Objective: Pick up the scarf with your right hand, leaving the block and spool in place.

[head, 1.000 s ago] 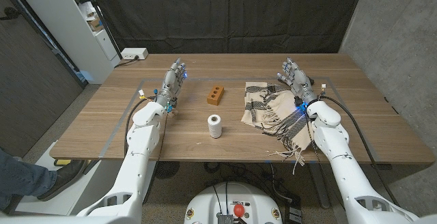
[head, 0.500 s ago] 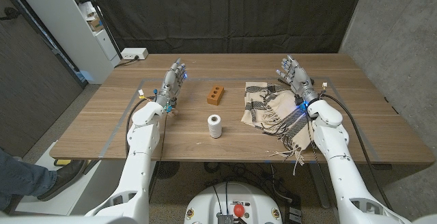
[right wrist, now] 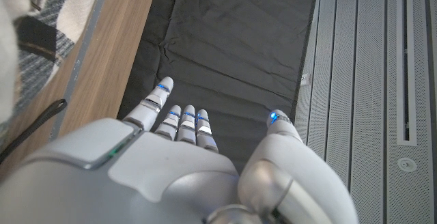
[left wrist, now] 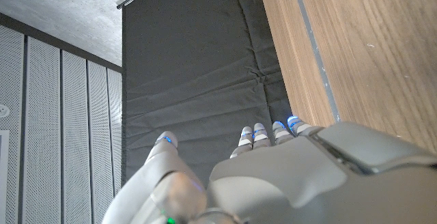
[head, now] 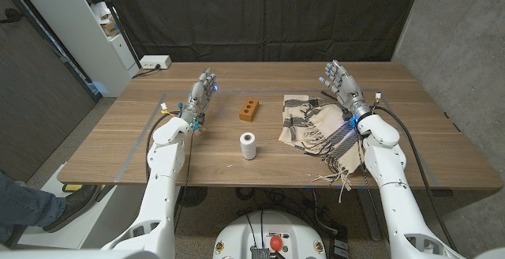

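Right hand [head: 341, 86] is up above the far right part of the wooden counter [head: 442, 144], fingers spread and holding nothing, just beyond the far right edge of the plaid scarf [head: 316, 130], which lies crumpled right of centre with its fringe trailing over the near edge. Left hand [head: 201, 95] stands over on the left, fingers apart and empty too. Between the two, the orange block [head: 249, 110] sits left of the scarf, the white spool [head: 248, 145] upright just nearer.
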`<state>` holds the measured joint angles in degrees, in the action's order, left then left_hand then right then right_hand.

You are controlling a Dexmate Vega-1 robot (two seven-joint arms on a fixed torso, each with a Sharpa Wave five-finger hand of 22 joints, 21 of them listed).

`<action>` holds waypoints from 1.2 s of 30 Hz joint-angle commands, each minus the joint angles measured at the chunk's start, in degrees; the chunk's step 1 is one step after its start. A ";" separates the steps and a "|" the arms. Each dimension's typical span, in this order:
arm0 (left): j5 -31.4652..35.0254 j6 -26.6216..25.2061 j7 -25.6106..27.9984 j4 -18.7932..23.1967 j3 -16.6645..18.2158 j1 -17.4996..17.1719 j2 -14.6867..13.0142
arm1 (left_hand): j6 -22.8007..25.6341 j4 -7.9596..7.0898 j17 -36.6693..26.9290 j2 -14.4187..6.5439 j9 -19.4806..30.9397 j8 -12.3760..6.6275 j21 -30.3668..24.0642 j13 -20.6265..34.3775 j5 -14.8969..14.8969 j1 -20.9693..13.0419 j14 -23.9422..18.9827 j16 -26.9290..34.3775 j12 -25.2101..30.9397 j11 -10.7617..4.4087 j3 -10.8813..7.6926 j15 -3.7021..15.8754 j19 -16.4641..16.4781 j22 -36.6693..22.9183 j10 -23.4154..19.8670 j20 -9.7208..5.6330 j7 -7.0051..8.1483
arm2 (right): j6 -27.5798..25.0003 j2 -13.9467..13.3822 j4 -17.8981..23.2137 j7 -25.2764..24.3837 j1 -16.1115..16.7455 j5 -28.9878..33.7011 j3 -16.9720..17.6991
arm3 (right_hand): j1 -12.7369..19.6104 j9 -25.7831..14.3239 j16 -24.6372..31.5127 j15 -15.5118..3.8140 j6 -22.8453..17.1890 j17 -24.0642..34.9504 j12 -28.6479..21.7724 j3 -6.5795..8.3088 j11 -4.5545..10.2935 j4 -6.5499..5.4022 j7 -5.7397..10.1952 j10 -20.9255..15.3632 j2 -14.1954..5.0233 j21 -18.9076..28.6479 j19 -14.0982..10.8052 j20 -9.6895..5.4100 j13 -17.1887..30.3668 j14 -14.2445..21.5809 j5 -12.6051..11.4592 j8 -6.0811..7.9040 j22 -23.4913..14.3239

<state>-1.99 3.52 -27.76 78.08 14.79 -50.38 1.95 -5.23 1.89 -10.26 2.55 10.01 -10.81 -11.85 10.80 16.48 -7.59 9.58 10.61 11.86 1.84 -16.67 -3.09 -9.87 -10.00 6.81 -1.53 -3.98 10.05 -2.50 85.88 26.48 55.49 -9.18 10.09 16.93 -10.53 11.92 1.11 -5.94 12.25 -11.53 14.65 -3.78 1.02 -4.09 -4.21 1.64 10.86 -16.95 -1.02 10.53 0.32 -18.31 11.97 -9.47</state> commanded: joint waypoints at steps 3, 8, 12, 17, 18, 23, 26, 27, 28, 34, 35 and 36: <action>1.05 -0.16 -0.92 0.54 0.17 -0.15 0.24 | -0.26 0.39 -0.16 -0.36 0.24 -0.15 0.10 0.20 -0.07 -0.72 0.71 0.09 0.14 0.25 -0.12 -0.22 -1.45 -0.22 0.41 0.34 -0.16 | 1.22 -0.19 3.55 0.35 1.72 2.06 0.30 | 0.52 -0.27 0.24 -0.03 -0.65 -0.02 -0.24 0.21 0.01 0.22 0.13 -0.44 -0.30 0.18 -0.48 0.06 0.20 0.49 -0.16 -0.05 -0.17; 1.13 -0.47 -0.89 1.11 0.20 -0.38 0.30 | -0.29 0.44 -0.16 -0.41 0.24 -0.13 0.17 0.20 -0.14 -0.77 0.74 0.09 0.10 0.22 -0.11 -0.24 -1.56 -0.22 0.52 0.51 -0.19 | 1.76 -0.53 4.39 0.02 2.23 3.08 0.22 | 0.59 -0.27 0.23 -0.09 -0.67 -0.05 -0.24 0.22 0.02 0.30 0.21 -0.56 -0.31 0.17 -0.51 0.07 0.21 0.54 -0.19 -0.09 -0.17; 1.31 -0.63 -0.87 1.69 0.14 -0.71 0.24 | -0.30 0.46 -0.16 -0.44 0.25 -0.12 0.18 0.20 -0.17 -0.80 0.72 0.10 0.09 0.15 -0.11 -0.25 -1.57 -0.23 0.54 0.57 -0.20 | 1.71 -0.84 5.40 -0.06 2.83 3.63 0.17 | 0.64 -0.27 0.20 -0.08 -0.75 -0.07 -0.26 0.23 0.02 0.36 0.23 -0.67 -0.31 0.16 -0.53 0.09 0.21 0.54 -0.22 -0.08 -0.17; 1.04 -0.68 -1.00 1.79 0.32 -0.75 0.21 | -0.30 0.51 -0.16 -0.49 0.25 -0.12 0.21 0.20 -0.23 -0.84 0.72 0.10 0.11 0.10 -0.11 -0.25 -1.56 -0.23 0.50 0.57 -0.21 | 2.60 -1.08 6.76 -0.10 3.69 4.09 0.20 | 0.73 -0.28 0.21 -0.18 -0.80 -0.11 -0.18 0.23 0.19 0.47 0.34 -0.62 -0.29 0.12 -0.49 0.12 0.23 0.64 -0.26 -0.11 -0.17; 0.77 -0.59 -1.46 1.72 0.32 -0.74 0.13 | -0.29 0.51 -0.16 -0.50 0.25 -0.12 0.21 0.20 -0.24 -0.85 0.72 0.10 0.10 0.11 -0.11 -0.26 -1.56 -0.23 0.53 0.60 -0.21 | 2.66 -1.10 7.49 -0.42 4.06 4.43 0.24 | 0.74 -0.28 0.21 -0.17 -0.80 -0.11 -0.19 0.23 0.19 0.48 0.32 -0.66 -0.29 0.12 -0.50 0.15 0.23 0.66 -0.27 -0.12 -0.17; 1.09 -0.29 -1.38 1.87 0.05 -0.77 0.00 | -0.31 0.57 -0.16 -0.54 0.25 -0.10 0.26 0.20 -0.30 -0.92 0.73 0.10 0.10 0.21 -0.11 -0.29 -1.65 -0.23 0.53 0.74 -0.17 | 2.75 -1.10 8.44 0.25 4.61 3.41 0.54 | 0.81 -0.28 0.14 -0.07 -0.79 -0.14 -0.16 0.23 0.32 0.58 0.33 -0.68 -0.26 0.09 -0.47 0.17 0.24 0.58 -0.31 -0.16 -0.17; 0.90 -0.12 -1.37 1.74 0.06 -0.71 0.14 | -0.33 0.62 -0.15 -0.57 0.25 -0.10 0.28 0.20 -0.34 -0.98 0.78 0.09 0.05 0.22 -0.11 -0.34 -1.66 -0.23 0.65 0.82 -0.19 | 3.27 -1.34 9.07 0.28 5.00 3.78 0.51 | 0.85 -0.29 0.13 -0.08 -0.83 -0.16 -0.14 0.22 0.20 0.64 0.36 -0.69 -0.24 0.07 -0.46 0.17 0.25 0.59 -0.33 -0.16 -0.17; 1.04 -0.15 -1.45 1.67 -0.05 -0.63 0.01 | -0.34 0.63 -0.15 -0.58 0.25 -0.09 0.29 0.20 -0.35 -1.00 0.78 0.09 0.05 0.20 -0.12 -0.38 -1.67 -0.23 0.64 0.83 -0.18 | 3.37 -1.42 9.22 0.45 5.09 3.66 0.55 | 0.86 -0.29 0.13 -0.08 -0.83 -0.16 -0.13 0.22 0.21 0.65 0.38 -0.70 -0.23 0.07 -0.46 0.18 0.25 0.59 -0.34 -0.17 -0.17; 1.08 -0.10 -1.45 1.57 -0.08 -0.57 -0.02 | -0.33 0.64 -0.15 -0.59 0.25 -0.09 0.29 0.20 -0.36 -1.01 0.78 0.09 0.04 0.26 -0.12 -0.39 -1.67 -0.23 0.67 0.84 -0.19 | 3.32 -1.43 9.50 0.34 5.22 3.79 0.54 | 0.87 -0.29 0.13 -0.04 -0.80 -0.16 -0.13 0.22 0.23 0.66 0.34 -0.70 -0.23 0.05 -0.43 0.20 0.25 0.60 -0.34 -0.19 -0.17; 0.71 0.28 -2.08 0.94 -0.15 -0.20 -0.05 | -0.35 0.76 -0.15 -0.65 0.25 -0.08 0.36 0.20 -0.44 -1.16 0.88 0.05 0.02 0.30 -0.13 -0.47 -1.76 -0.23 0.75 0.98 -0.15 | 2.51 -1.79 10.68 0.24 5.78 4.10 0.66 | 0.92 -0.29 0.12 -0.01 -0.78 -0.18 -0.07 0.21 0.24 0.75 0.38 -0.63 -0.20 0.04 -0.42 0.21 0.26 0.65 -0.38 -0.23 -0.17; 0.68 0.30 -2.05 1.02 -0.16 -0.21 0.02 | -0.36 0.77 -0.15 -0.65 0.25 -0.08 0.36 0.20 -0.45 -1.17 0.92 0.04 0.01 0.30 -0.13 -0.47 -1.77 -0.23 0.76 0.99 -0.14 | 2.58 -1.85 10.79 0.12 5.90 4.29 0.69 | 0.93 -0.29 0.12 0.02 -0.81 -0.19 -0.06 0.20 0.26 0.76 0.40 -0.64 -0.20 0.03 -0.41 0.24 0.26 0.65 -0.38 -0.22 -0.17; 0.76 0.53 -2.02 0.99 -0.22 -0.19 0.01 | -0.37 0.79 -0.15 -0.66 0.25 -0.08 0.36 0.20 -0.46 -1.20 0.92 0.05 0.02 0.27 -0.14 -0.48 -1.75 -0.23 0.75 0.98 -0.15 | 2.66 -1.93 10.88 0.12 6.00 4.36 0.73 | 0.94 -0.29 0.11 0.05 -0.79 -0.19 -0.04 0.20 0.15 0.78 0.41 -0.59 -0.19 0.02 -0.39 0.28 0.26 0.66 -0.39 -0.24 -0.17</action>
<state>-0.96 3.14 -29.20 79.67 14.85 -51.00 2.03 -5.23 2.29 -10.25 2.02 10.00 -10.81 -11.63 10.79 16.07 -8.11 9.88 10.61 11.86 2.24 -16.74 -3.38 -9.96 -10.00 7.22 -0.78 -3.98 12.83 -3.88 94.81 26.63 60.30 -5.38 10.54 17.16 -10.53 11.92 1.02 -6.25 11.98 -11.53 14.59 -3.48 1.45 -3.78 -4.50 1.41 10.86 -16.94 -1.02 10.53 0.84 -18.31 11.97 -9.47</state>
